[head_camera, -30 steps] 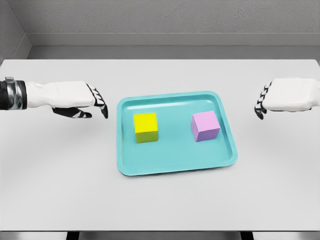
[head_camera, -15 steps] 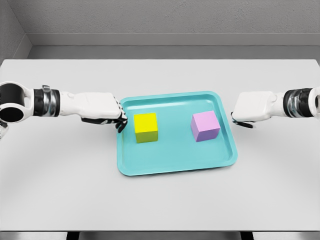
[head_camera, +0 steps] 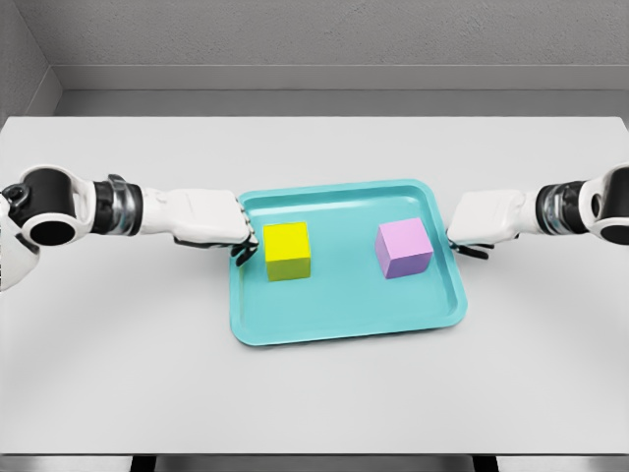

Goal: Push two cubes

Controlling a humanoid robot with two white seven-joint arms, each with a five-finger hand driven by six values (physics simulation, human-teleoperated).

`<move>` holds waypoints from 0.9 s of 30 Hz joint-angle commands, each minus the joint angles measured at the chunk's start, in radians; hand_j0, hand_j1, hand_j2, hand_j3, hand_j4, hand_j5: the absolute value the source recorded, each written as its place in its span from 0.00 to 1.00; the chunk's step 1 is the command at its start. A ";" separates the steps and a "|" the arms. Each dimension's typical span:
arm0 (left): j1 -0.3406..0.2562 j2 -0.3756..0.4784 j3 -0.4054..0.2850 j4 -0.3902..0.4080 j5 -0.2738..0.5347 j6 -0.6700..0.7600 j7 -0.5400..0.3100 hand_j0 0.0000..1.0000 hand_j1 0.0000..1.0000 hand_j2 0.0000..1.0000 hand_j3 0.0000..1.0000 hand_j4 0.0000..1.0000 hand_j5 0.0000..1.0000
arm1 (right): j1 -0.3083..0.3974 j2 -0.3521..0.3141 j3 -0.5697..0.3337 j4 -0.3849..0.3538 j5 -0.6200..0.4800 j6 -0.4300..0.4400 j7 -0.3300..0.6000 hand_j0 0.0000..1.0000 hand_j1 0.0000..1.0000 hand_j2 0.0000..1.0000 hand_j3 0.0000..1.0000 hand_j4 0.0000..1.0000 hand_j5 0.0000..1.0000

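Nearest, the tray (head_camera: 344,329) lay on the table (head_camera: 118,374), yellow cube (head_camera: 286,250) left, purple cube (head_camera: 403,248) right. Left hand (head_camera: 211,221), fingers curled and empty, stood just beside yellow; right hand (head_camera: 484,218) outside the rim, finger state indeterminate. Judged: approach step; next, inward pushes.

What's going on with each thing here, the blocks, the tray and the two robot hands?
Yellow cube: upright in tray, left hand at its side.
Pink cube: upright in tray, untouched.
Teal plastic tray: flat on white table.
Left hand: fingers curled, empty.
Right hand: outside tray's rim, fingers curled, empty.
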 commanded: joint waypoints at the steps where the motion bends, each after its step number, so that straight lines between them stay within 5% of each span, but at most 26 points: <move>1: 0.000 -0.011 -0.006 0.000 -0.032 0.002 0.000 0.34 0.34 0.34 0.34 0.34 0.34 | 0.000 0.003 0.011 0.006 -0.001 0.002 0.000 0.00 0.00 0.00 0.00 0.00 0.00; 13: 0.000 -0.089 -0.019 0.068 -0.118 0.002 0.000 0.34 0.34 0.34 0.34 0.34 0.34 | -0.005 0.060 0.023 0.029 0.017 0.002 0.000 0.00 0.00 0.00 0.00 0.00 0.00; 15: 0.002 -0.094 -0.024 0.068 -0.119 0.002 0.000 0.34 0.34 0.34 0.34 0.34 0.34 | -0.006 0.047 -0.063 0.030 0.013 0.002 0.000 0.00 0.00 0.00 0.00 0.00 0.00; 19: -0.002 -0.100 -0.032 0.068 -0.121 0.002 0.000 0.34 0.34 0.34 0.34 0.34 0.34 | -0.006 0.026 -0.077 0.030 0.011 0.002 0.000 0.00 0.00 0.00 0.00 0.00 0.00; 23: -0.052 -0.147 -0.021 0.210 -0.128 0.002 0.000 0.34 0.34 0.34 0.34 0.34 0.34 | -0.005 0.049 0.002 0.020 0.013 0.002 0.000 0.00 0.00 0.00 0.00 0.00 0.00; 27: -0.060 -0.155 -0.015 0.221 -0.127 0.002 0.000 0.34 0.34 0.34 0.34 0.34 0.34 | -0.005 0.070 0.046 0.001 0.014 0.002 0.000 0.00 0.00 0.00 0.00 0.00 0.00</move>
